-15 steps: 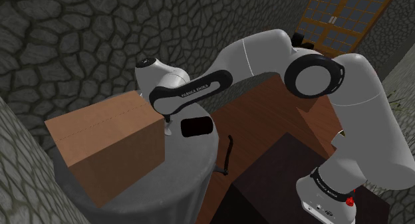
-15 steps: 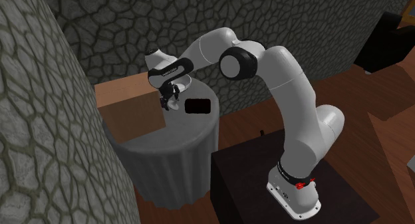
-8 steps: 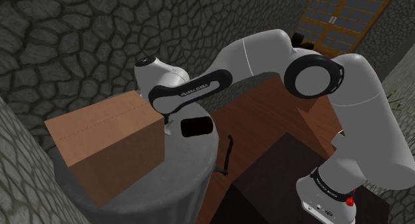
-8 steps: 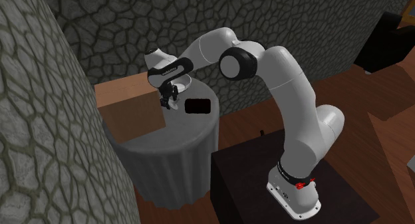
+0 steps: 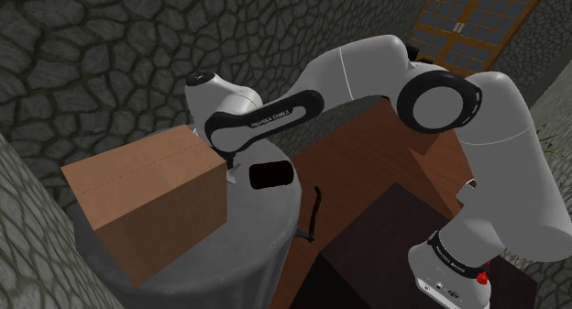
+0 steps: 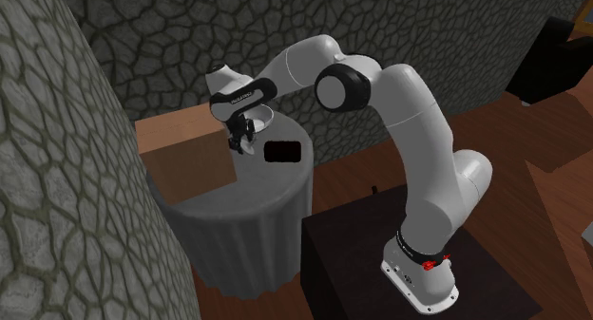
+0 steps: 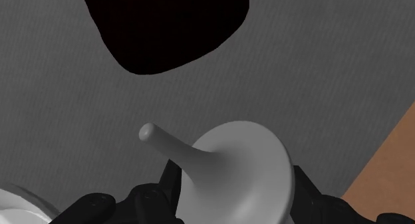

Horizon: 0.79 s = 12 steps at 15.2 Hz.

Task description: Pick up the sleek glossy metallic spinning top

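A brown box [image 5: 147,197] is seen at the left of the grey-draped round table [image 5: 261,229]. Just beside the box, the pale grey spinning top [image 7: 243,169] is clasped between the closed fingers of the gripper [image 6: 241,143]. A black object [image 5: 270,174] is seen further right.

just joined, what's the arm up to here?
The white Franka arm reaches over a round table draped in grey. Its gripper is shut on the pale grey spinning top, clasping its body with the stem sticking out to one side. A brown box and a black rounded object sit close by on the table. Whether the top has left the cloth is hard to tell.
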Available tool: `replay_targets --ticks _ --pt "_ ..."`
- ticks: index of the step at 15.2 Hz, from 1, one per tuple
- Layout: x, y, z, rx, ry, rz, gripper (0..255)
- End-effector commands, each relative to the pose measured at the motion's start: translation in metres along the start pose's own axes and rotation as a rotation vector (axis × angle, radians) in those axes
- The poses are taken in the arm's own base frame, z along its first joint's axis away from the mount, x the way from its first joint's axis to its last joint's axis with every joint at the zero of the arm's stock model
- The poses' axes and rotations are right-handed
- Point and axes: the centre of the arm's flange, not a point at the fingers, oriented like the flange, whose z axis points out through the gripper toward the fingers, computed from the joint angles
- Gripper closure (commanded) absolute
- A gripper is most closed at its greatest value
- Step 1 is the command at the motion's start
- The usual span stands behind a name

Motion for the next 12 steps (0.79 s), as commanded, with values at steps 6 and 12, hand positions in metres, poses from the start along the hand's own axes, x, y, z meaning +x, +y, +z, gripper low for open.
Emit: replay_targets --ticks 6,12 --pt "-0.006 0.003 -0.037 0.000 -0.001 0.000 255" --pt "-0.009 0.005 -0.058 0.000 -0.001 0.000 255"
